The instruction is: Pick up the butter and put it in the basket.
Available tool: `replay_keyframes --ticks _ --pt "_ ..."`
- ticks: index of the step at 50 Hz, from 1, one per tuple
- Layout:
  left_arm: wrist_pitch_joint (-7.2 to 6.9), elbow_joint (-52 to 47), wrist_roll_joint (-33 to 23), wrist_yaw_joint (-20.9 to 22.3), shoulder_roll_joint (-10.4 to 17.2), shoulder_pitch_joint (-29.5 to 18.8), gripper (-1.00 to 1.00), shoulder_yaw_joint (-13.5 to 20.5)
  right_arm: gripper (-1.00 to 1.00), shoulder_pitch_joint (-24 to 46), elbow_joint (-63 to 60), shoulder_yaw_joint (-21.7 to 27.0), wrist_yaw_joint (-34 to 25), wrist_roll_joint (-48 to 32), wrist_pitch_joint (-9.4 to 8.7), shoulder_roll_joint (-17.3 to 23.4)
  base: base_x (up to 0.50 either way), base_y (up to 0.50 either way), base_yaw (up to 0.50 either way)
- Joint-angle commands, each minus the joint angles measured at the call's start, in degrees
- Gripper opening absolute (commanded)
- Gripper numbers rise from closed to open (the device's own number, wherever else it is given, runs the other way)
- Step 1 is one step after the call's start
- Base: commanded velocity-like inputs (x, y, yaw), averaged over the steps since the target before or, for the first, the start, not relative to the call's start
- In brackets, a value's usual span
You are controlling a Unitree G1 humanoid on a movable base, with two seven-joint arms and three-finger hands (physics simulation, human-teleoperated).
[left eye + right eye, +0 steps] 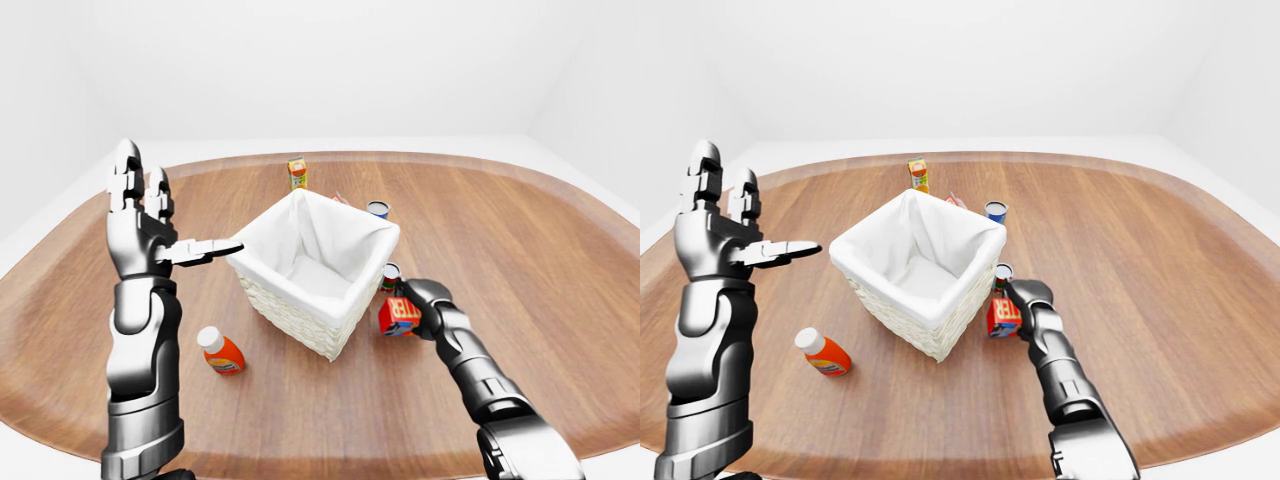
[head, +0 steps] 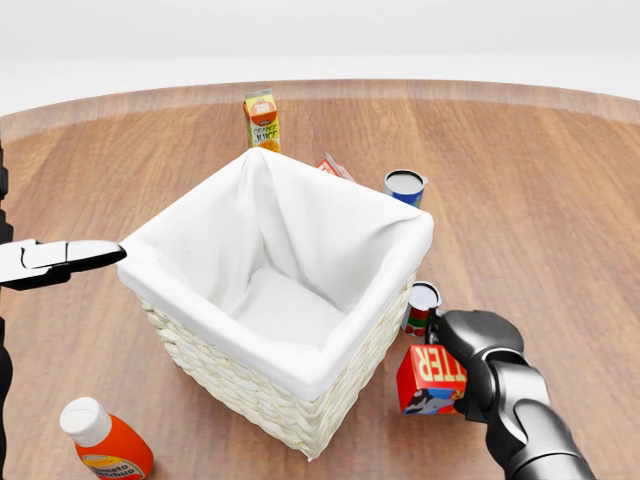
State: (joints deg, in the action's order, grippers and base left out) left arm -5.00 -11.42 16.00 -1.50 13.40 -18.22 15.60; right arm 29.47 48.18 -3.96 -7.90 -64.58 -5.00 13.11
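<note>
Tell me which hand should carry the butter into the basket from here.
Right. The right hand is already against the butter box, apparently gripping it beside the basket. The left hand is raised open on the basket's left side.

Your right hand (image 1: 1028, 300) is closed on the red butter box (image 1: 1002, 316), just beside the lower right corner of the white-lined wicker basket (image 1: 902, 312). Your left hand (image 1: 725, 232) is raised at left, fingers spread. On the wooden table (image 1: 1160, 300): an orange bottle (image 1: 822, 352), a juice carton (image 1: 918, 173), a blue can (image 1: 994, 212).
</note>
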Motion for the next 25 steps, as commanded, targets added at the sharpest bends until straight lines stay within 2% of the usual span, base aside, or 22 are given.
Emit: replay_keyframes --ticks 1,13,17,25 --pt "0.00 -0.4 0.4 -0.2 0.3 0.0 1.00 0.3 -1.00 -5.8 -17.5 2.6 -9.8 -8.5 0.00 1.2 0.00 0.00 0.00" --pt "0.00 -0.4 0.8 -0.3 0.5 0.2 1.00 0.7 -1.00 -10.0 -34.1 7.3 -21.3 -16.4 0.00 2.0 0.00 0.00 0.00" --pt "0.00 -0.1 0.9 -0.4 0.5 0.0 1.00 0.6 -1.00 -10.1 -37.3 8.9 -23.1 -17.1 0.00 1.8 0.00 0.00 0.00" --pt "0.00 0.5 0.9 -0.3 0.6 0.0 1.00 0.7 -1.00 -7.8 -41.7 10.8 -22.9 -13.3 0.00 1.5 0.00 0.00 0.00"
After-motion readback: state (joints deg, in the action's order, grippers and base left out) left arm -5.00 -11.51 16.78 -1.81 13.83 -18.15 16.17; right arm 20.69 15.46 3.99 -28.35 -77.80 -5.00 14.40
